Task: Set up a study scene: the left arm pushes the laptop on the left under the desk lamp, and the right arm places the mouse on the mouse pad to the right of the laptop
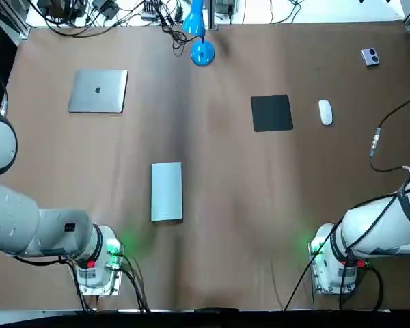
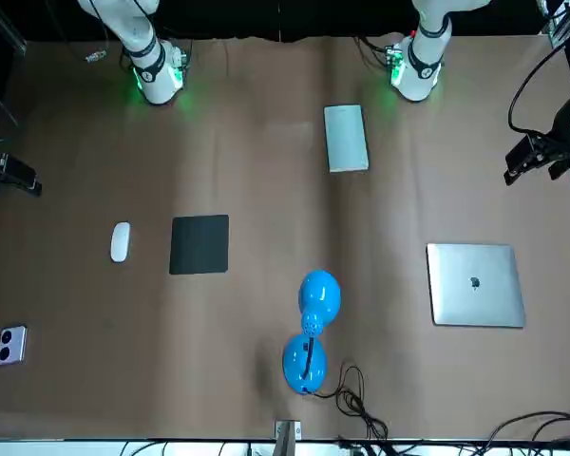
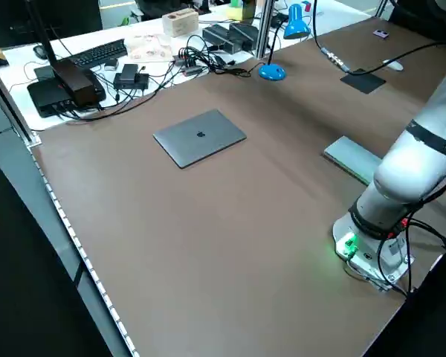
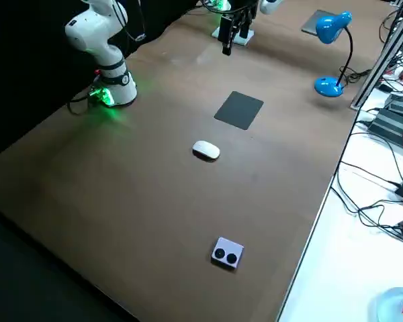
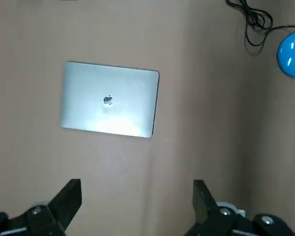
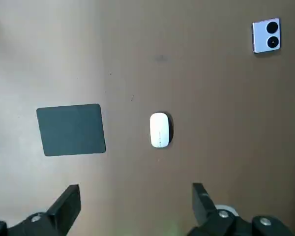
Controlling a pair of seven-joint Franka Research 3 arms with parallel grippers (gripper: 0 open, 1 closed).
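Two robot arms sit at a brown bench [image 1: 219, 225], both raised and idle, with nothing held.

The left fingers [image 5: 69, 199] are spread wide apart and empty. They hover well above the bench. The closed silver laptop [image 1: 98, 91] lies flat ahead of them, farther from the arm's base, untouched. Its long axis runs across the bench, side to side. The blue lamp [image 1: 199, 41] stands beyond the laptop's inner short edge, toward the right arm's side and a little farther back. A push toward the lamp would likely have to start from the laptop's outer short edge, the edge away from the lamp, and the fingers are not there yet.

The right fingers [image 6: 66, 201] are also wide apart and empty, high over the bench. The white mouse [image 1: 325, 112] lies ahead of them, with its long axis pointing away from the robot. The black pad [image 1: 271, 113] lies just beside the mouse on the side toward the left arm, not touching it.

The left arm is nearer the laptop and the right arm is nearer the mouse. Neither part of the task has begun.
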